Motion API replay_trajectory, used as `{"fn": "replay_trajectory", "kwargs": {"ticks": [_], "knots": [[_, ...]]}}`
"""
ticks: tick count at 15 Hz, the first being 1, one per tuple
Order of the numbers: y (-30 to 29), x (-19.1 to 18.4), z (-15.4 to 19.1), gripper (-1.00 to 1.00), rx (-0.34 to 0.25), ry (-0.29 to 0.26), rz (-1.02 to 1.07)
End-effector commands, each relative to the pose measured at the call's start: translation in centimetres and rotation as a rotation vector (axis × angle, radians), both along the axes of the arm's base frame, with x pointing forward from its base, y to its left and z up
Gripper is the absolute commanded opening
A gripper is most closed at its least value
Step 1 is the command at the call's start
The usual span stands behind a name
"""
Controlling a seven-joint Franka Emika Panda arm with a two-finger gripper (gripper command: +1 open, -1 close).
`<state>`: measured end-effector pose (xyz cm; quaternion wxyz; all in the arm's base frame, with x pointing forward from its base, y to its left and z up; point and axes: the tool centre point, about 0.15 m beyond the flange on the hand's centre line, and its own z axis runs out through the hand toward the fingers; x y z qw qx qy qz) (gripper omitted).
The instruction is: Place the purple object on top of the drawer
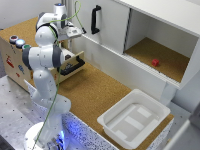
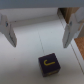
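Two fingers (image 2: 9, 31) spread wide — gripper (image 2: 40, 42) released, purple object (image 2: 48, 65) lying free just beyond the fingertips.

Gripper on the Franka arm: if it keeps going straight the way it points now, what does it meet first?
Probably the small purple cube with a yellow mark, lying on a pale surface ahead of the open gripper. It sits slightly off the fingers' centreline, and depth is unclear.

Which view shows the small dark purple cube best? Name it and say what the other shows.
The wrist view: the small dark purple cube with a yellow mark on top sits in plain sight on a white surface, below the open gripper. In the exterior view, the arm hides it; no cube is visible.
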<state>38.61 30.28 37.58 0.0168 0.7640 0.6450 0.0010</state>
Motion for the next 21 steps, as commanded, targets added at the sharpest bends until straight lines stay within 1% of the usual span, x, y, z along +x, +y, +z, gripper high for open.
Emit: {"fn": "replay_trajectory", "kwargs": {"ticks": [1, 3, 4, 5, 7, 9, 12, 15, 16, 21], "knots": [[-0.9, 0.1, -3.3, 1.0, 0.095, -0.039, 0.125], [-1.1, 0.8, -3.7, 1.0, 0.087, -0.039, 0.16], [-1.1, 1.3, -3.9, 1.0, 0.084, -0.024, 0.172], [-1.4, 1.7, -4.2, 1.0, 0.094, -0.001, 0.186], [-1.7, 2.2, -5.0, 1.0, 0.088, 0.01, 0.199], [-2.3, 2.2, -5.8, 1.0, 0.073, 0.011, 0.218], [-3.2, 2.4, -6.2, 1.0, 0.065, 0.017, 0.232], [-3.9, 2.5, -6.7, 1.0, 0.045, 0.024, 0.241], [-4.0, 2.5, -6.8, -1.0, 0.037, 0.023, 0.243], [-4.0, 2.5, -7.1, -1.0, 0.031, 0.022, 0.234]]}}
